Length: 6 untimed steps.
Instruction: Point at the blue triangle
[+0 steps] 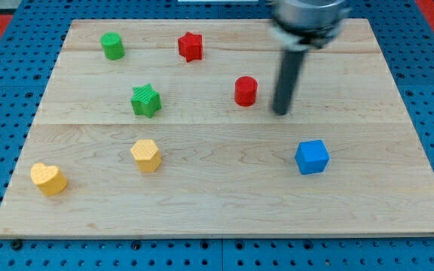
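Camera view | my tip (280,113) right of red cylinder (246,91), no hand fitted | blue block (312,157), seemingly a cube, near-right on desk (202,211) | apart, pointing not done

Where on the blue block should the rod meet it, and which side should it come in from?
There is nothing to grip with, only my tip. Meet the blue block at its flat side facing the view's top, coming from the view's top-left: my tip stands there, apart from it, with no block between.
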Each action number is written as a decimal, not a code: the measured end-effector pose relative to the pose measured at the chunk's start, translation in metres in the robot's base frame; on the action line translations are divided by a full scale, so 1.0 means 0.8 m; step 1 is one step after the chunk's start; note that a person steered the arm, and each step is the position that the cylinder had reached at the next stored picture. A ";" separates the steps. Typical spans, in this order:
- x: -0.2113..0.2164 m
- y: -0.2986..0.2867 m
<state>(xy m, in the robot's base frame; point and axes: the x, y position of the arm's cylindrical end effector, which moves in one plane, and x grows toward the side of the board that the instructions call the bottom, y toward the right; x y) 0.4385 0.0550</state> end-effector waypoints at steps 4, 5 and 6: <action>0.076 0.133; -0.001 0.134; -0.077 0.097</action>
<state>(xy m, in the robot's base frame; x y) 0.3767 0.1328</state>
